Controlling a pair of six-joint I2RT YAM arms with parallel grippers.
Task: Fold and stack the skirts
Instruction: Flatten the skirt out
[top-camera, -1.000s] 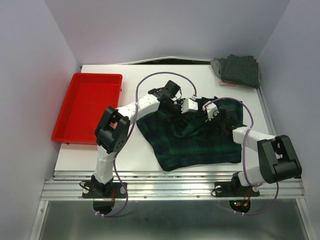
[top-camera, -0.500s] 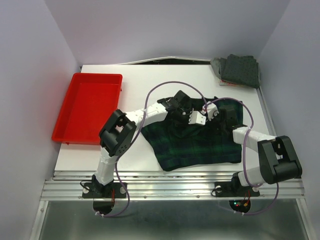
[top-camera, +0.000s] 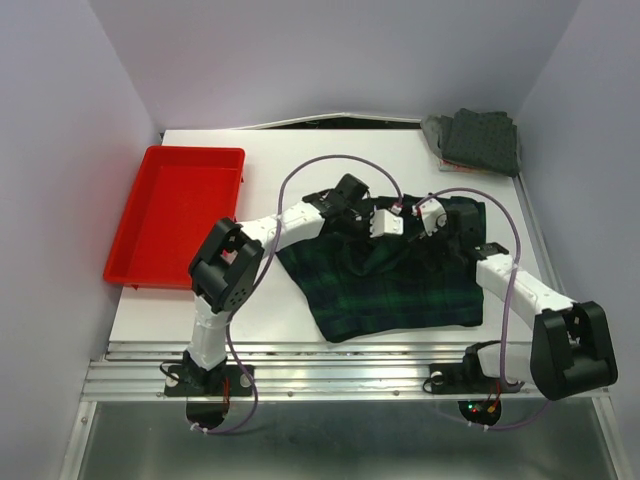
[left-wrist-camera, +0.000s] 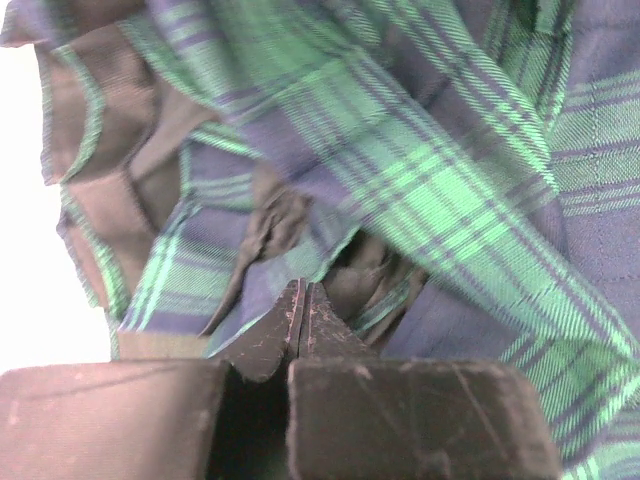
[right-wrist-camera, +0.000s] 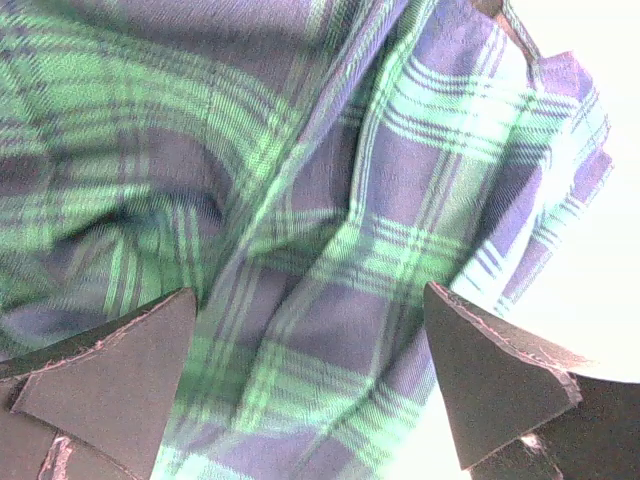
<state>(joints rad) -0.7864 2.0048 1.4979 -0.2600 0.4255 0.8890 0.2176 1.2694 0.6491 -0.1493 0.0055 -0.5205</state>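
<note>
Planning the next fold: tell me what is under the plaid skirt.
White table shows around the plaid skirt, so it lies on that. Anything else beneath is hidden by the cloth.

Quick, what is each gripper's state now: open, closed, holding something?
Left gripper: closed at the skirt; whether it pinches cloth cannot be told.
Right gripper: open over the skirt, holding nothing.

Red tray (top-camera: 172, 215) sits on the left side of the white table (top-camera: 300, 165), its near corner out past the table's left edge. Pale walls (top-camera: 330, 55) close in on three sides, and a metal rail (top-camera: 350, 362) runs along the front.
</note>
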